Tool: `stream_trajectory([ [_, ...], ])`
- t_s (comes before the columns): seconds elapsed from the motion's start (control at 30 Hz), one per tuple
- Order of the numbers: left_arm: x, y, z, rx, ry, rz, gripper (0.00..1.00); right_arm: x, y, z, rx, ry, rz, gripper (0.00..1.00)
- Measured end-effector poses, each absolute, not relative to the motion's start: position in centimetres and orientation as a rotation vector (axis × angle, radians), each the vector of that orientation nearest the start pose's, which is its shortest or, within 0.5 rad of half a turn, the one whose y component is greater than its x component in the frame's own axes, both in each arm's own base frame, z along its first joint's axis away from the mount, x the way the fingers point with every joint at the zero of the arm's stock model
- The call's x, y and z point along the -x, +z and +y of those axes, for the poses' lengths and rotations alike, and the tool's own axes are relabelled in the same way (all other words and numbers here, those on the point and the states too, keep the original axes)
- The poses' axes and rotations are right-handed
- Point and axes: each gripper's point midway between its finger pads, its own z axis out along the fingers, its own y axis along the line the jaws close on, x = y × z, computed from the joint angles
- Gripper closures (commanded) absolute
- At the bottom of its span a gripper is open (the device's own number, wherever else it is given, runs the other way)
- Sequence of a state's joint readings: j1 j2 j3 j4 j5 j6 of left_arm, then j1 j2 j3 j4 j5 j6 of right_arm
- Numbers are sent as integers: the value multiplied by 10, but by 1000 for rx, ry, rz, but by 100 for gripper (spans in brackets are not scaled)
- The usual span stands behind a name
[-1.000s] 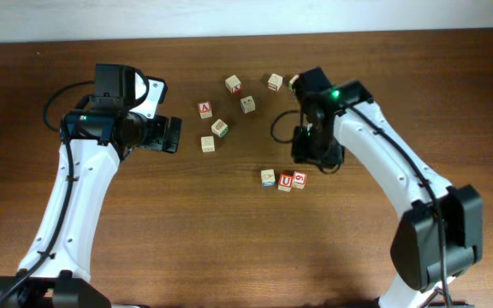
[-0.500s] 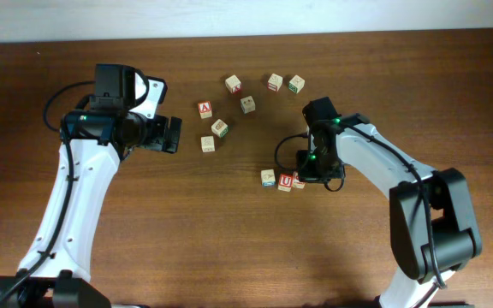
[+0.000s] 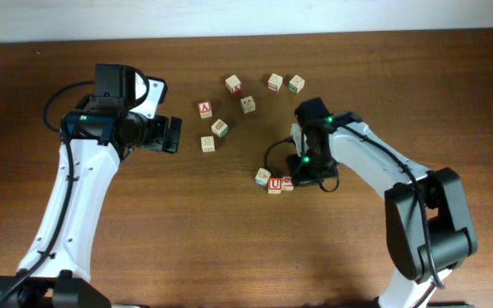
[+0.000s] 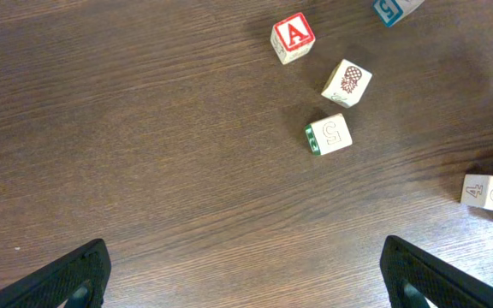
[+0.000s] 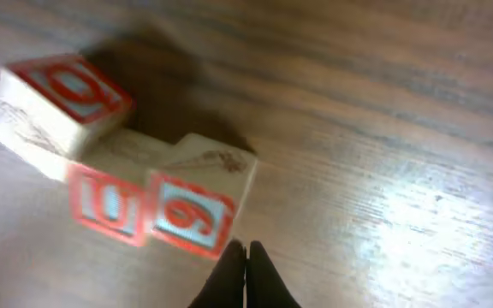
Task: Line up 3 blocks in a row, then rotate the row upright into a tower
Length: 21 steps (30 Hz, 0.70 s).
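Three pale wooden blocks lie in a short row on the table: a blue-trimmed one (image 3: 263, 177), the red "U" one (image 3: 275, 184) and the red "6" one (image 3: 288, 182). In the right wrist view the "6" block (image 5: 195, 214) and "U" block (image 5: 105, 205) sit side by side, and the third block (image 5: 58, 98) is angled behind them, all blurred. My right gripper (image 5: 246, 252) is shut and empty, its tips at the "6" block's near corner. It is mostly hidden under its wrist (image 3: 302, 171) from overhead. My left gripper (image 4: 246, 278) is open over bare wood, far left of the row.
Other cubes lie scattered behind the row: a red "A" cube (image 4: 294, 38), a pineapple cube (image 4: 347, 82), a green "5" cube (image 4: 329, 134), and several more near the back (image 3: 274, 82). The left arm (image 3: 131, 128) hangs over the table's left side.
My right gripper has shut and come down-left against the row. The three blocks have slid left and the row has turned slightly. The left arm has not moved.
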<state>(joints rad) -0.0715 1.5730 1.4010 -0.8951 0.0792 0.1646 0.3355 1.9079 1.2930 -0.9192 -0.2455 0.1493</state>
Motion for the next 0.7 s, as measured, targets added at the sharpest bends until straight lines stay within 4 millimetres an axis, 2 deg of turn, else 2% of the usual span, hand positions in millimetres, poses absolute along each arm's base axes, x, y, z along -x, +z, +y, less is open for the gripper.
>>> stream_trajectory([
  [0.03, -389, 180, -41, -337, -73, 2612, 1, -332, 42, 160, 303, 400, 3086, 95],
  [0.07, -389, 180, -41, -337, -72, 2611, 1, -358, 63, 169, 287, 413, 2999, 95],
  [0.13, -389, 180, -41, -337, -72, 2612, 1, -392, 86, 180, 234, 439, 2871, 95],
  [0.2, -389, 180, -41, -337, -73, 2612, 1, -404, 93, 191, 168, 465, 2817, 95],
  [0.3, -389, 180, -41, -337, -72, 2612, 1, -403, 86, 216, 117, 476, 2814, 96],
  [0.37, -389, 180, -41, -337, -73, 2612, 1, -393, 70, 232, 105, 442, 2854, 96],
  [0.43, -389, 180, -41, -337, -72, 2612, 1, -380, 42, 246, 84, 364, 2914, 96],
  [0.53, -389, 180, -41, -337, -73, 2612, 1, -377, 28, 244, 29, 290, 2937, 96],
  [0.7, -389, 180, -41, -337, -72, 2612, 1, -370, 23, 236, 3, 240, 2962, 96],
])
